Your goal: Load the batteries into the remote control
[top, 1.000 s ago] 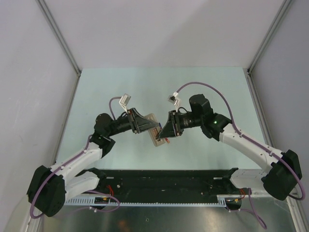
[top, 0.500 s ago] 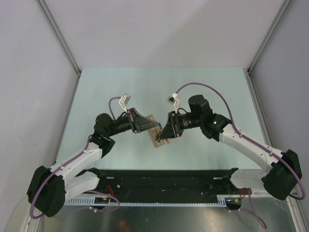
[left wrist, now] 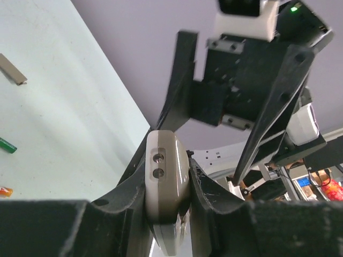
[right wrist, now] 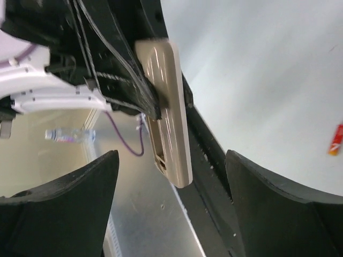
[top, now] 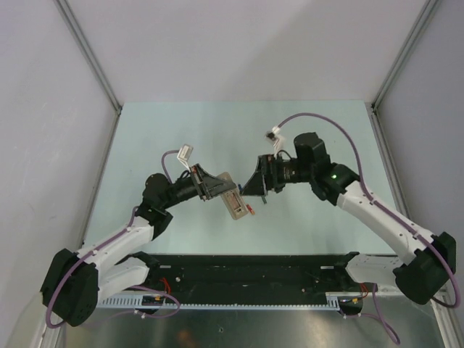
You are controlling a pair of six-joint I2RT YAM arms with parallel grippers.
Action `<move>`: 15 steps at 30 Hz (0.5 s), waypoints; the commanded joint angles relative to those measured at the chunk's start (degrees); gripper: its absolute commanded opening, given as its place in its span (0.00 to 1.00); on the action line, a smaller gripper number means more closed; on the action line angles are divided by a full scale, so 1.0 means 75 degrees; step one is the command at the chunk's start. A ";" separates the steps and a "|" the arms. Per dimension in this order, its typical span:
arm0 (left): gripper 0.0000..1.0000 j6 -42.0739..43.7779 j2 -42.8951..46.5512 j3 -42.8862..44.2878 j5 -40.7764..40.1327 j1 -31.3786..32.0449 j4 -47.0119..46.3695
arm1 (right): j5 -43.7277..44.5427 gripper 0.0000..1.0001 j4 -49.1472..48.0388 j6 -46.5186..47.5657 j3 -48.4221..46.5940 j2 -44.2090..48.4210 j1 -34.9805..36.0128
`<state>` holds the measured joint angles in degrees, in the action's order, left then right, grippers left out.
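The remote control (top: 232, 201) is off the counter (top: 181, 138), pinched through its thickness by the left gripper (top: 220, 191). In the left wrist view, that gripper's fingers (left wrist: 199, 184) are pressed against the remote's front and back faces. Seen from above, the remote's long axis slants from the left gripper toward the near right, so its free end points at the gap between the two arms.

The right gripper (top: 256, 194) is just beyond that free end, up and to the right. Its fingers (right wrist: 69, 201) are spread wide and touch nothing. From its own camera the remote sits lengthwise in the middle of the opening, clear of both sides.

The red battery (top: 251, 210) lies on the counter just beside the remote's free end. It is nearer the empty right gripper, so that arm looks the likelier one to fetch it. The left wrist view shows a green battery (left wrist: 6, 145) and a grey cover piece (left wrist: 12, 69) farther off on the counter. I cannot tell whether a battery is already seated in the remote.

A second ago the right gripper was nearly shut at the remote's free end. It has since opened and drawn back, and the left arm has kept the remote in about the same place.
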<state>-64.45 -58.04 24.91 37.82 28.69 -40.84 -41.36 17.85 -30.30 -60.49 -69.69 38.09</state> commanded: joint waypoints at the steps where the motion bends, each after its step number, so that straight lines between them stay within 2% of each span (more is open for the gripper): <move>1: 0.00 -0.0173 0.0051 -0.0051 -0.0262 -0.0040 -0.0238 | 0.0909 0.84 0.0877 0.0454 -0.0806 0.0724 -0.0320; 5: 0.00 -0.0454 0.0203 -0.0040 -0.0320 -0.0087 -0.0238 | 0.2265 0.82 0.1720 0.0782 -0.0794 0.0808 -0.0099; 6: 0.00 -0.0501 0.0227 -0.0028 -0.0344 -0.0098 -0.0227 | 0.3487 0.80 0.1966 0.0945 -0.0771 0.0785 -0.0005; 8: 0.00 -0.0652 0.0309 -0.0121 -0.0367 -0.0110 -0.0238 | 0.4701 0.79 0.2681 0.0982 -0.0701 0.0494 0.0194; 9: 0.00 -0.0700 0.0321 -0.0168 -0.0367 -0.0122 -0.0238 | 0.5449 0.75 0.2822 0.1028 -0.0666 0.0375 0.0230; 13: 0.00 -0.0934 0.0613 -0.0625 -0.0390 -0.0192 -0.0238 | 0.6392 0.65 0.2801 0.1075 -0.0455 -0.0246 0.0523; 14: 0.00 -0.0958 0.0718 -0.0707 -0.0391 -0.0227 -0.0238 | 0.6568 0.58 0.2777 0.1076 -0.0454 -0.0363 0.0616; 15: 0.00 -0.0946 0.0975 -0.0847 -0.0414 -0.0274 -0.0238 | 0.6709 0.56 0.2754 0.1111 -0.0454 -0.0631 0.0640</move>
<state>-69.30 -55.09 21.02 35.77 27.90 -40.97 -3.57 36.03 -23.70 -64.25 -70.72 41.17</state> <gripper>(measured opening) 0.319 0.608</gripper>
